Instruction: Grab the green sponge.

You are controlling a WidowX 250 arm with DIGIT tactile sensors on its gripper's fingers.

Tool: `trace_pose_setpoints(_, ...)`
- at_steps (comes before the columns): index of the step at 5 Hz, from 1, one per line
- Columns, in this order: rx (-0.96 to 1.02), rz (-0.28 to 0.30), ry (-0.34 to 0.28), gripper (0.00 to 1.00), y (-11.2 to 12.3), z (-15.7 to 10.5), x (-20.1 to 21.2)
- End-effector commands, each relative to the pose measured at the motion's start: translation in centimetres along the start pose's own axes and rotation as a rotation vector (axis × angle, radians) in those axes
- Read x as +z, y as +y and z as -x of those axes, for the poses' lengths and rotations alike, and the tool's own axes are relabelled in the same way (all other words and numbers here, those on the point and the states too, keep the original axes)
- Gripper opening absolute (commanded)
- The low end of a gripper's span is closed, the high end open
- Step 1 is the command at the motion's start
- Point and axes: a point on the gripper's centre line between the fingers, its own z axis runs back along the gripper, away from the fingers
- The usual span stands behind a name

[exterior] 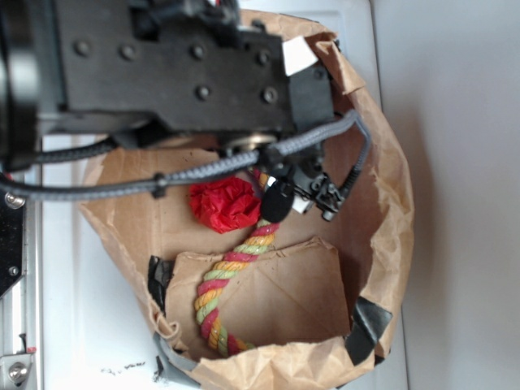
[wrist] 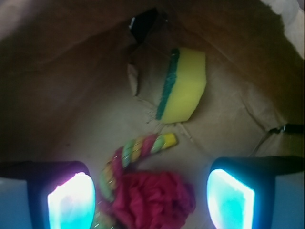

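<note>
Claw (wrist: 150, 200) spread wide above green sponge (wrist: 183, 86).

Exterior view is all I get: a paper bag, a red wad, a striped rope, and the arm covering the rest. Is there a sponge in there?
Observer: Yes. The wrist view shows the green sponge on the bag floor, beyond the rope.
Operator: Is the claw holding it?
Observer: No. The gripper is open, its fingers apart with nothing between them; the sponge lies ahead.
Operator: What's nearest the claw?
Observer: The red wad, low between the fingers.
</note>
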Motion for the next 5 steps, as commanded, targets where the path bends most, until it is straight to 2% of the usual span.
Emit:
trace_pose_setpoints(1, 0.043, -0.012, -0.029, 1.0, 2.7, -2.5, -0.5)
trace_pose_setpoints(2, 0.051, -0.041, -0.035, 1.0, 3.7, -0.2, -0.4)
trace_pose_setpoints(3, 0.049, -0.086, -0.027, 1.0, 4.7, 0.0, -1.2)
trace_pose_setpoints(4, 0.049, -0.092, -0.013, 1.0, 4.4, -0.1, -1.4)
trace_pose_setpoints(5, 0.045, -0.126, 0.01, 1.0, 5.0, -0.1, -2.4)
